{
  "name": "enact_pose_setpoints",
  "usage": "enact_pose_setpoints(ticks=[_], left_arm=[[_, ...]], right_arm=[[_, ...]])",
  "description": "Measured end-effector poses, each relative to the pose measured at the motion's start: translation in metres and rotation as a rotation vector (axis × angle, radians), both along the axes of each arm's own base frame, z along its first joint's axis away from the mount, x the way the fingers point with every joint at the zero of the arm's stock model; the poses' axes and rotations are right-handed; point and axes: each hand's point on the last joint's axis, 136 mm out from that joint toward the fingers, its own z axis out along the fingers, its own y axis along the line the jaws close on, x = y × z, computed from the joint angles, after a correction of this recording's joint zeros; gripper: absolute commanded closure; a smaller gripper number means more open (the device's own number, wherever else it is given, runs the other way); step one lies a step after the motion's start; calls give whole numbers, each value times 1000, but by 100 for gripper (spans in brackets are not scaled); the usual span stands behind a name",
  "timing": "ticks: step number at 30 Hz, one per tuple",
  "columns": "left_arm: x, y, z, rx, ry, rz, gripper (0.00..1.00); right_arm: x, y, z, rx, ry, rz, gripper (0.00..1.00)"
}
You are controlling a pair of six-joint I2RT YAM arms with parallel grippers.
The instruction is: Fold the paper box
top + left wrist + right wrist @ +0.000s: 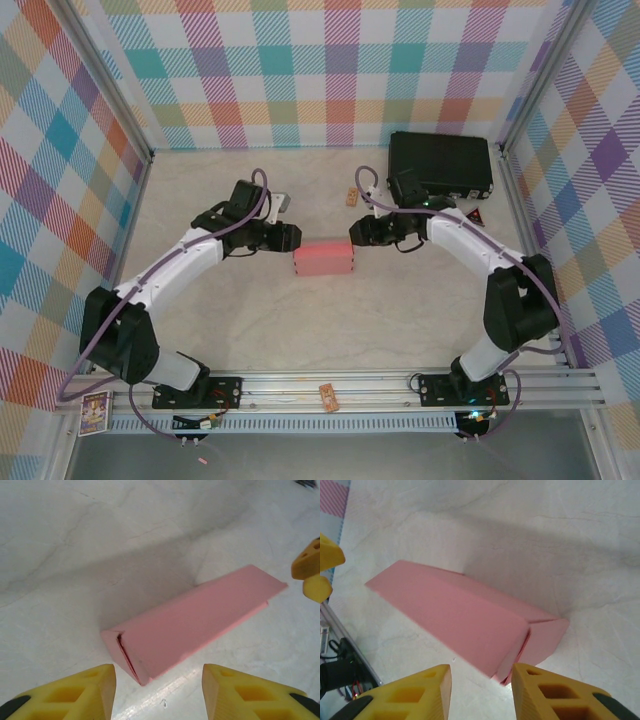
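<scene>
The paper box (324, 258) lies in the middle of the table as a small closed pink rectangular box. My left gripper (291, 238) sits just off its left end and my right gripper (355, 232) just off its right end. In the left wrist view the box (195, 620) lies ahead of my open left gripper (159, 680), with nothing between the yellow fingers (95, 690). In the right wrist view my right gripper (481, 680) stands open, and the end flap of the box (465, 617) reaches almost to its right finger (545, 690), untouched.
A black hard case (440, 163) stands at the back right, close behind the right arm. A tiny tan wooden block (352, 196) lies behind the box. Another small tan piece (328, 398) rests on the front rail. Plaid walls close in three sides.
</scene>
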Motion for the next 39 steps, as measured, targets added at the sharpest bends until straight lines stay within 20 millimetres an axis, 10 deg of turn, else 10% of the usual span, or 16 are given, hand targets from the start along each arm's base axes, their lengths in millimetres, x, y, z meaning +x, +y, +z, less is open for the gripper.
enact_pose_setpoints(ticks=[39], left_arm=[[-38, -4, -56, -29, 170, -47, 60]], right_arm=[[-36, -4, -46, -17, 128, 33, 65]])
